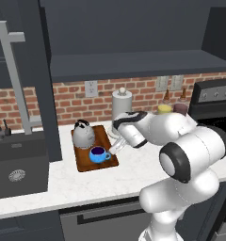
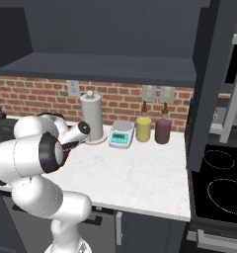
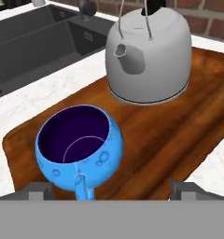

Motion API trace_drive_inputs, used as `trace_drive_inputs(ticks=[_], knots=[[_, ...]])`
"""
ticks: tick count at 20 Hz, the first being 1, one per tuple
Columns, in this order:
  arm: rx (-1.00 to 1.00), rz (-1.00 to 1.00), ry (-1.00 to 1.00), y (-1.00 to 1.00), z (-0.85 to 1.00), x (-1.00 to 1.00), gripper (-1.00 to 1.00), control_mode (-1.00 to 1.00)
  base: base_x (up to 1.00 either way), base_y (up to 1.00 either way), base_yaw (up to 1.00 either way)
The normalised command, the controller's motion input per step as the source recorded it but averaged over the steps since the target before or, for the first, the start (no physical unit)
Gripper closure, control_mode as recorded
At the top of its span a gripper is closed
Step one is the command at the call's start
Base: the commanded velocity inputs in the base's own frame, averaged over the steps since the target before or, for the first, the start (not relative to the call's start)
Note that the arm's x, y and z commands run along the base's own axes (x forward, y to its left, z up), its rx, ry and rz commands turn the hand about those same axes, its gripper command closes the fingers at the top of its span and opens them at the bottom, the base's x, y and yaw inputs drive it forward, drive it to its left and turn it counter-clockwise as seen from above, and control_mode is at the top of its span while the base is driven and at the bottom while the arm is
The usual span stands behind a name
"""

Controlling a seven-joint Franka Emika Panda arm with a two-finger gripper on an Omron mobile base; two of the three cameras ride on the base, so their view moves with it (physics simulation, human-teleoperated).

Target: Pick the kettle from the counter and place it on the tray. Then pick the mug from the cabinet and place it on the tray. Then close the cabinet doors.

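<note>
Hand view: the white, lightly marbled stone desk (image 3: 48, 88) carries the flat reddish-brown wooden tray (image 3: 179, 135), which lies under and ahead of the jaws (image 3: 111, 189). Beyond them on the tray stands the squat silver-grey metal kettle (image 3: 149, 56) (spout facing the jaws). Just ahead of the spread, empty jaws sits the small bright blue mug (image 3: 79, 149), upright, handle toward them.
</note>
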Motion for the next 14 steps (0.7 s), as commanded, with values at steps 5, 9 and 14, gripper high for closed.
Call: trace_drive_inputs(ticks=[5,9,14], knots=[[0.0,0.0,0.0,-0.1,0.39,-0.08,-1.0,-1.0,0.0,0.0,0.0],[0.0,0.0,0.0,-0.16,0.39,-0.01,-1.0,-1.0,0.0,0.0,0.0],[0.0,0.02,0.0,-0.1,0.43,-0.22,-1.0,-1.0,0.0,0.0,0.0]])
